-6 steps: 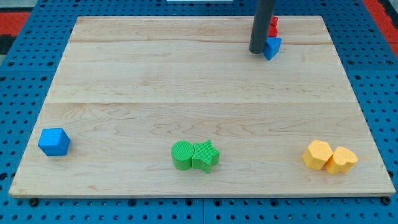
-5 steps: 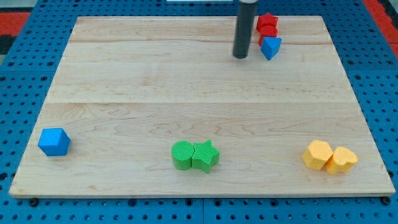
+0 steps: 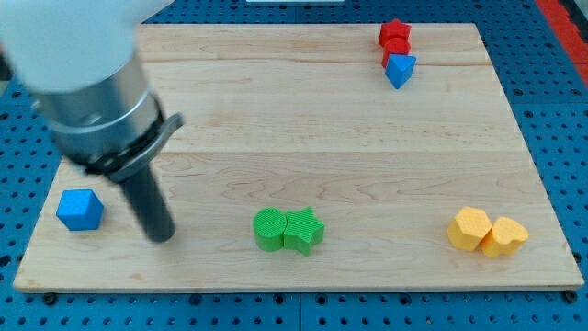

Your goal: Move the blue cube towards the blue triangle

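Note:
The blue cube sits near the view's left edge of the wooden board, toward the bottom. The blue triangle is far off at the view's top right, touching a red block just above it. My tip rests on the board to the right of the blue cube and slightly lower, with a clear gap between them. The arm's grey body comes in from the view's top left.
A green round block and a green star touch each other at the bottom middle. Two yellow blocks sit together at the bottom right. The wooden board lies on a blue pegboard.
My tip has swept from beside the blue triangle at the top right across to the bottom left, next to the blue cube. No block has moved.

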